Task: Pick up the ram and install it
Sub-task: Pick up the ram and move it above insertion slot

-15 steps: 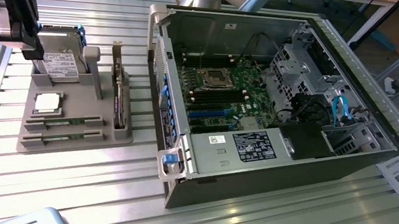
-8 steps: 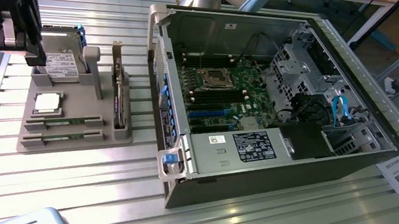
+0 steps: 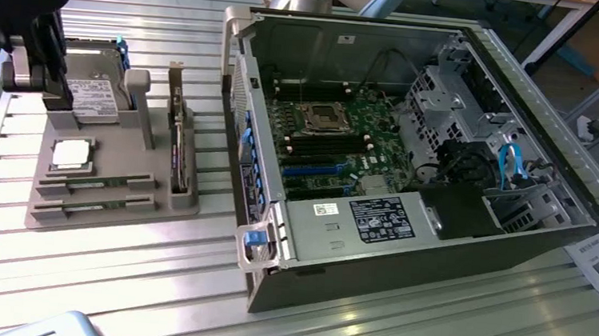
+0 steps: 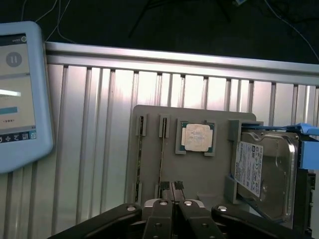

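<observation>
Two fingers [image 4: 160, 219] of the tool [image 4: 171, 187] are pressed together with nothing between them, and they hang well above a grey holder [image 4: 199, 174] that stands on the ribbed metal bench [image 4: 89, 149]. Below their tips the ram [image 4: 161, 154] sits on edge in a long slot of that holder, not gripped. A second stick [image 4: 141, 149] fills the parallel slot next to it. On the ram's other side lies a square silver CPU [image 4: 196, 137], flat in its recess. Past that a hard drive [image 4: 261, 172] stands tall on its edge, the highest thing below the tool. An expansion card [image 3: 178, 146] stands upright along the holder's edge, on the side facing the open computer case [image 3: 343, 23]. That case lies on its side with the motherboard [image 3: 334, 131] exposed, well apart from the ram. A pale blue tablet [image 4: 15, 89] rests on the bench away from the holder.
</observation>
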`<state>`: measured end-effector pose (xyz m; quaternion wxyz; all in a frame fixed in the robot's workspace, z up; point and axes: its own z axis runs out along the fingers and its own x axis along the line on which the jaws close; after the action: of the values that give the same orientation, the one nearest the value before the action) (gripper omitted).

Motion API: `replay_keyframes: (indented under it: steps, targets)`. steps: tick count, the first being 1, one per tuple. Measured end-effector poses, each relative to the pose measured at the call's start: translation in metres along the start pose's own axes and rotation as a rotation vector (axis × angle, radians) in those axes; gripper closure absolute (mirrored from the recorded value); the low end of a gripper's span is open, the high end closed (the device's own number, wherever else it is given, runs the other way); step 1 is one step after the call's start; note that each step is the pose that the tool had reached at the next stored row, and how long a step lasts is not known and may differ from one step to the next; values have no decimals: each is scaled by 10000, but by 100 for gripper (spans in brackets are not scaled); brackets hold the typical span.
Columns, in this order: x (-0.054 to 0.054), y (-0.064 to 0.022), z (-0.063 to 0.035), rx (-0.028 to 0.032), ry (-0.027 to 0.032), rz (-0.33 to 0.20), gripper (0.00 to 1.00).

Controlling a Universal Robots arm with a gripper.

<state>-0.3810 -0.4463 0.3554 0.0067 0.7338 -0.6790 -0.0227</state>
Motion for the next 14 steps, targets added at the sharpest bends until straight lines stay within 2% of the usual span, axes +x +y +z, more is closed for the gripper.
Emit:
replay_keyframes:
  steps: [5,14]
  targets:
    - [17,1,2,4,-2,-2,90]
    - [158,13,0,2,-1,-1,90]
